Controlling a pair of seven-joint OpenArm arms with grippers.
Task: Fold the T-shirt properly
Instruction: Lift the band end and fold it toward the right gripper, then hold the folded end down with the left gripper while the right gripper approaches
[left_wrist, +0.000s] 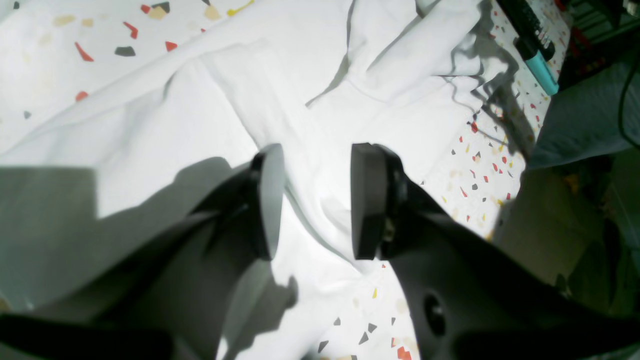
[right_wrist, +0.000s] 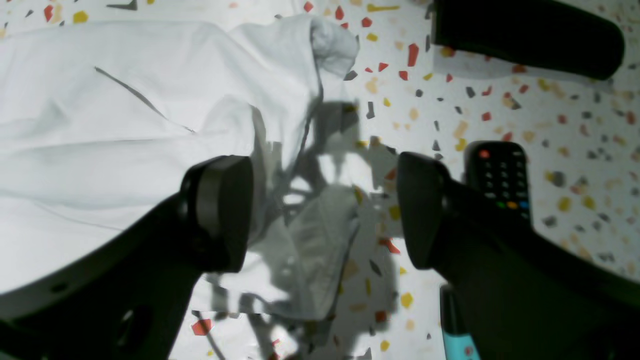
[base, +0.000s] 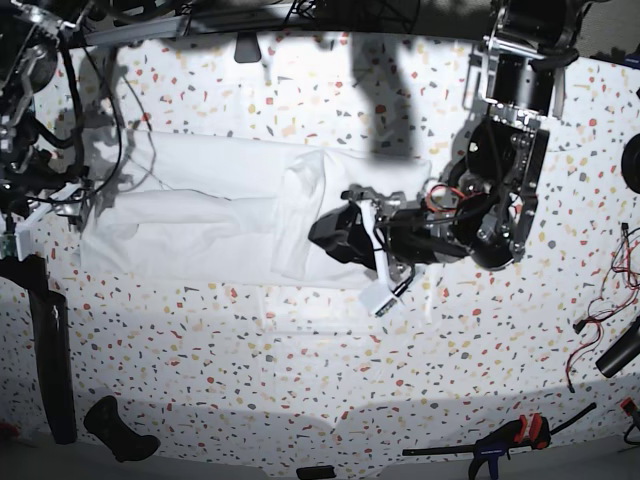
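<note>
One big white T-shirt (base: 230, 215) is spread across the speckled surface (base: 300, 370), lying lengthwise in the base view with a folded flap across its middle and soft wrinkles all over. No containers anywhere on show, so nothing sits inside anything.

Left gripper (left_wrist: 316, 200) hangs well above the shirt's end, fingers (left_wrist: 367, 200) apart with a strip of white cloth showing between them; they clamp nothing, and the pads don't touch the fabric. In the base view that arm lies right across the shirt's end.

Right gripper (right_wrist: 325, 210) is at the shirt's other end, over the crumpled edge, where a rumpled sleeve (right_wrist: 305, 235) lies in shadow. Its fingers (right_wrist: 225, 210) stand wide apart, one above the cloth, the other above bare surface beside the shirt. Nothing held.

Just off that edge of the shirt lies a black remote control (right_wrist: 500, 180), and nearer the camera a teal marker (right_wrist: 457, 330). A long black object (right_wrist: 525, 37) lies farther off the shirt.
</note>
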